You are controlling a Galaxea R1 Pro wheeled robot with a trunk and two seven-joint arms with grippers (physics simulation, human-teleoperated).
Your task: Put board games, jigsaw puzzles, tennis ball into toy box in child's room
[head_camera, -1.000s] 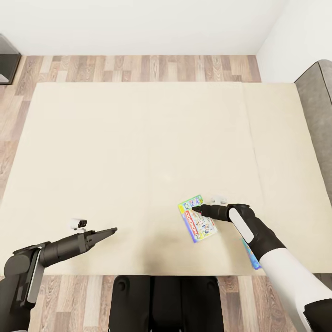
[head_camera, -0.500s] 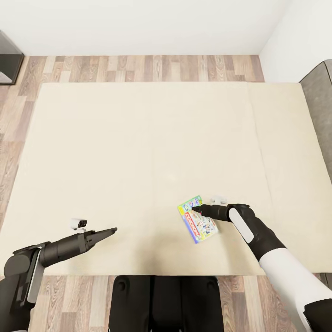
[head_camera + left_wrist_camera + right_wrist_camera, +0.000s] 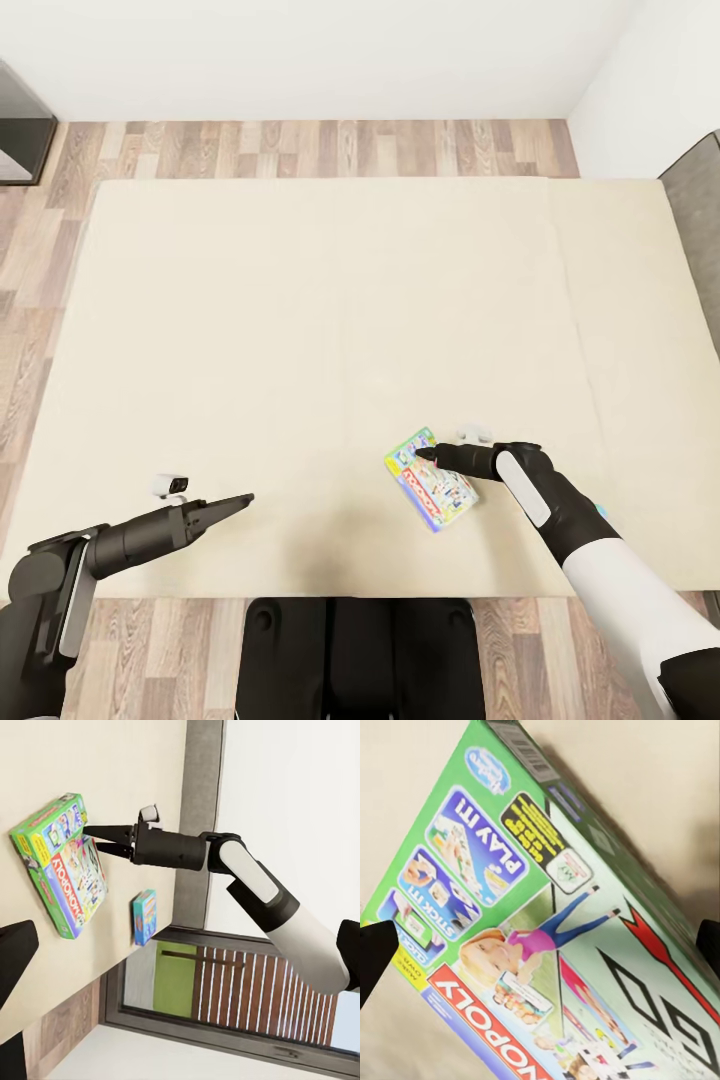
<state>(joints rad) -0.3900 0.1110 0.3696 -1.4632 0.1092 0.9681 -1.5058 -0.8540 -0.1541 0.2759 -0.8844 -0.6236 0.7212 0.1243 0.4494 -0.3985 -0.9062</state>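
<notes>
Tilted further, green game box (image 3: 431, 478) (lifted edge) under right jaws (image 3: 424, 455).

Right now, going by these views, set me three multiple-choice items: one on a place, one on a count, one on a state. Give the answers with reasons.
1. The green-edged board game lies:
A. on the floor
B. in a grey bin
C. on the bed

2. Board games on the mattress in the left wrist view:
A. one
B. two
C. four

3. The right end effector is:
A. open, fingers spread at the green-edged box's end
B. shut on a ball
C. shut, well away from any box

Answers:
1 C: the box rests on the beige mattress.
2 B: the green-edged one and a small blue board game near the mattress edge.
3 A: the left wrist view shows a gap between its two fingers, and the right wrist view shows the printed lid between them.
</notes>
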